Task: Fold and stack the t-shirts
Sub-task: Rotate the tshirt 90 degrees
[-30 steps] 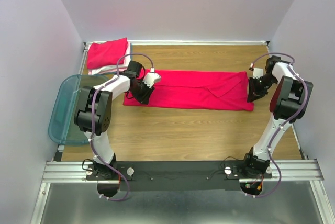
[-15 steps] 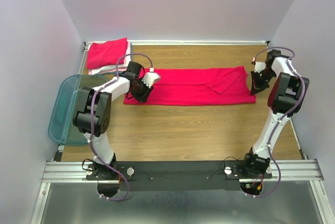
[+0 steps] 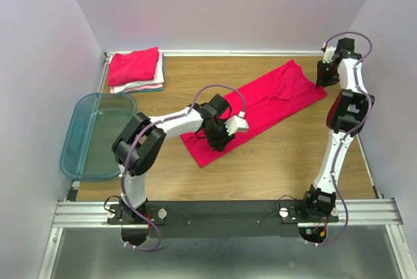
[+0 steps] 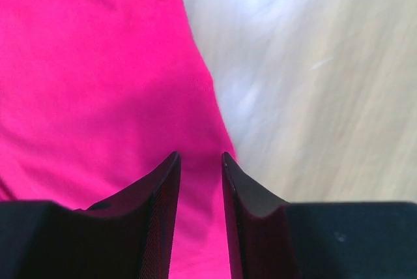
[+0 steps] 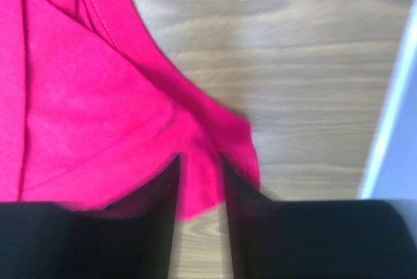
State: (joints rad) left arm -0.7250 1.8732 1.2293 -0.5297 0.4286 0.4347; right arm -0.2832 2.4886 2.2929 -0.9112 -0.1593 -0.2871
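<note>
Red-pink cloth runs aslant across the wooden desk (image 3: 287,161), where 1 red-pink t-shirt (image 3: 273,100) lies as a long band from near the middle to the far right corner. The left claw (image 4: 199,161) pinches its near-left end, jaws drawn almost together with cloth in the narrow gap. The right claw (image 5: 201,165) is opening at the shirt's far-right corner, right at the hem. The band looks folded lengthwise, with a sleeve tucked over it toward the far end, yet it is no flat rectangle. By this judgement the crosswise folds are left to do, and then the carry to the pile. At the far left corner sits a stack of folded t-shirts (image 3: 133,68), red-pink on top with white and pale teal layers beneath, well apart from the shirt in hand. No shirt shows in the teal plastic bin (image 3: 98,137) at the left edge, so this may be the last 1.
</note>
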